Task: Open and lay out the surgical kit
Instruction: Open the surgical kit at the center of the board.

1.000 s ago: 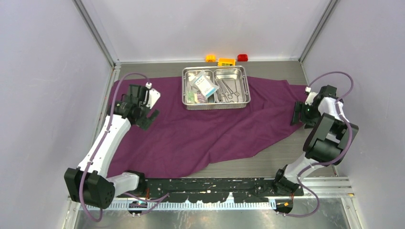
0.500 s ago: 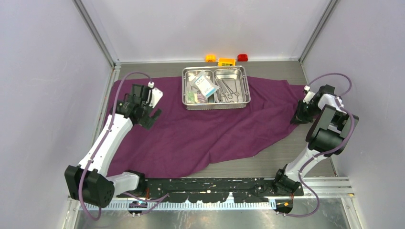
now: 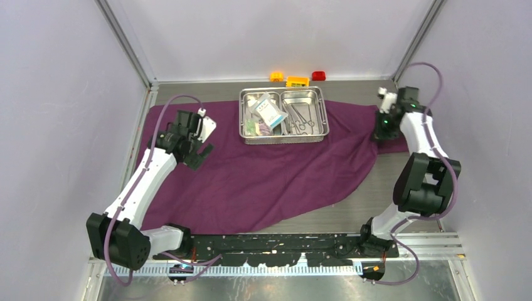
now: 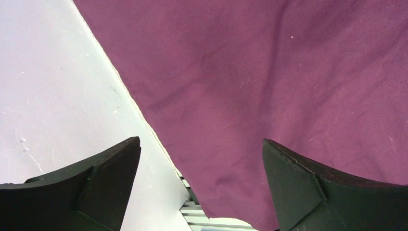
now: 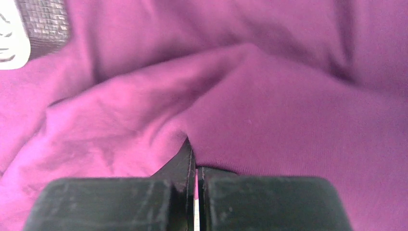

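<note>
The dark-purple cloth [image 3: 263, 169] lies spread over the table, with the shiny two-compartment steel tray [image 3: 282, 139] on its far part. Clear packets [image 3: 268, 111] fill the tray's left compartment, and scissors and clamps [image 3: 300, 119] lie in the right one. My right gripper [image 3: 381, 128] is shut on the cloth's right edge. In the right wrist view a fold of cloth [image 5: 269, 120] is pinched between the jaws of that gripper [image 5: 195, 161]. My left gripper [image 3: 199, 147] hovers open over the cloth's left part. In the left wrist view the left gripper [image 4: 199, 144] holds nothing, with cloth [image 4: 269, 86] below it.
Yellow [image 3: 276, 76], orange [image 3: 297, 81] and red [image 3: 319, 76] toy bricks sit at the back wall behind the tray. Enclosure walls stand close on both sides. Bare grey table [image 3: 370, 200] shows at the near right, beside the cloth's slanted edge.
My right gripper closed on the cloth's right edge and moved toward the back, drawing that corner inward and up. The left gripper shifted slightly to the right, still open.
</note>
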